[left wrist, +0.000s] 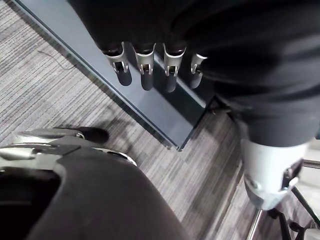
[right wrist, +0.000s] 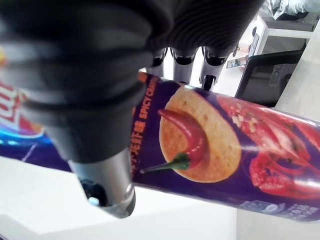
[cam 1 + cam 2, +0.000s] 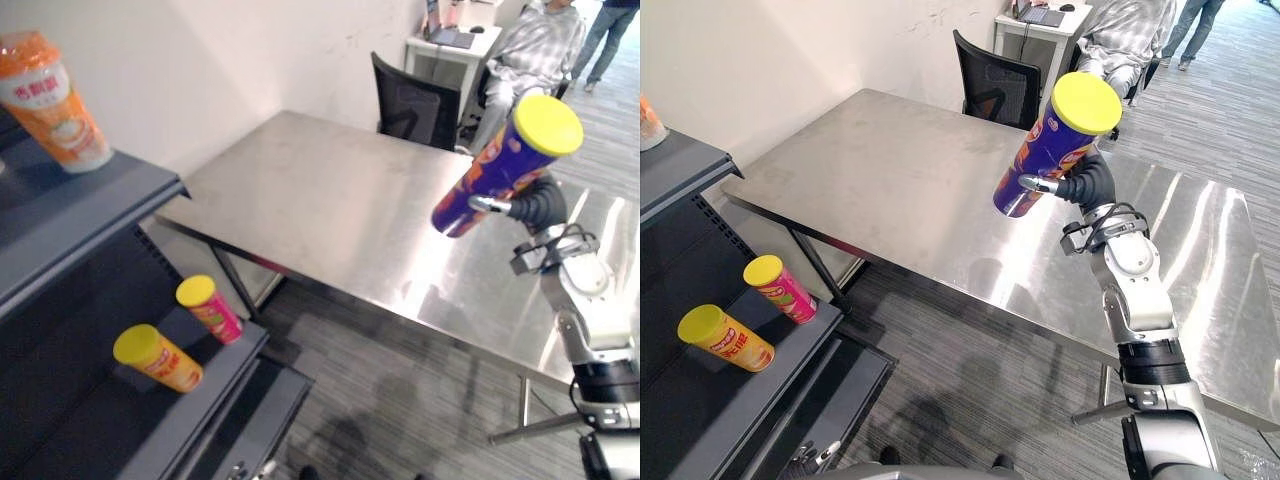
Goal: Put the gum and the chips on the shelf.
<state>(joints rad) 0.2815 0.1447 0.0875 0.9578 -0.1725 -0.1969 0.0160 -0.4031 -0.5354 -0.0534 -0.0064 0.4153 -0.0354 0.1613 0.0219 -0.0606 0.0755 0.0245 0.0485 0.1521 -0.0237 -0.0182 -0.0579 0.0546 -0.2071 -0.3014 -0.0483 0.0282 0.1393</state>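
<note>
**Asker:** Where are the chips, and what is your hand doing?

**Me:** My right hand (image 3: pixel 1087 183) is wrapped round the chips can (image 3: pixel 1052 148). My fingers (image 2: pixel 181 67) curl over one side and my thumb presses the other, gripping its lower half. The can is tilted, with its yellow lid highest and its base pointing down to my left. It hangs in the air over the bench (image 3: pixel 320 200), touching nothing but my hand.

**Asker:** And your other hand?

**Me:** My left hand (image 1: pixel 145 70) hangs low, fingers straight and relaxed, holding nothing. It is above the floor (image 1: pixel 60 85), near the shelf's lowest board.

**Asker:** What are things made of?

**Me:** The floor is grey striped carpet. The shelf (image 3: pixel 85 425), on my left, has flat, dark blue-grey boards. A yellow tube (image 3: pixel 158 358) and a pink tube (image 3: pixel 210 308), both with yellow lids, rest on a lower board, near each other but apart. I cannot tell whether they stand or lie. An orange tub (image 3: pixel 50 95) sits on an upper board. My can is a smooth purple cylinder printed with a crisp, a red chilli and a red shellfish. The bench is a shiny steel rectangle.

**Asker:** How much room is there?

**Me:** The bench's left corner comes near the shelf, with a strip of carpet between them. The lower board has open surface around the two tubes. Past the bench's far edge stands a black chair (image 3: pixel 415 105), then a white desk (image 3: pixel 450 50) with a seated person (image 3: pixel 535 50) in a checked shirt.
</note>
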